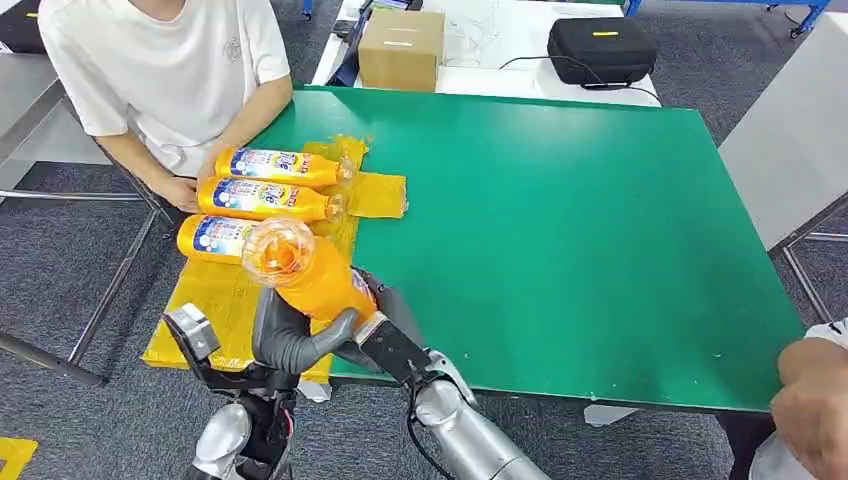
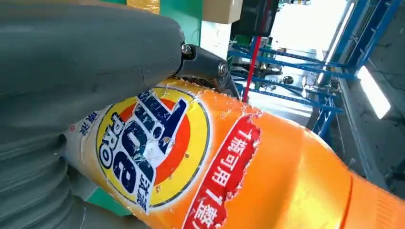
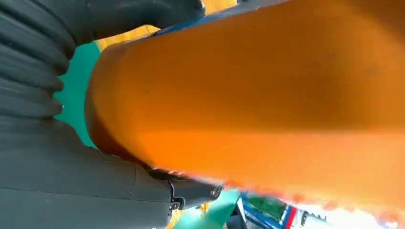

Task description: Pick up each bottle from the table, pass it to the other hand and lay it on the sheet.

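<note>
At the far left, a person in a white shirt is sitting at the corner of the green table, one hand resting by the yellow sheet. Three orange bottles are lying side by side on that sheet, caps pointing toward the table's middle. Just in front of them, at the table's near edge, a fourth orange bottle is being held up off the surface, tilted, with its clear cap end toward the camera. The left hand is wrapping its grey thumb and fingers around the bottle's lower body; in the left wrist view its thumb is pressing against the printed label of the bottle. Just to the right, the right hand is open around the same bottle, not gripping it; its wrist view is showing the ribbed cover and fingers beside the orange body. At the far right, another person's hand is showing at the table's corner.
</note>
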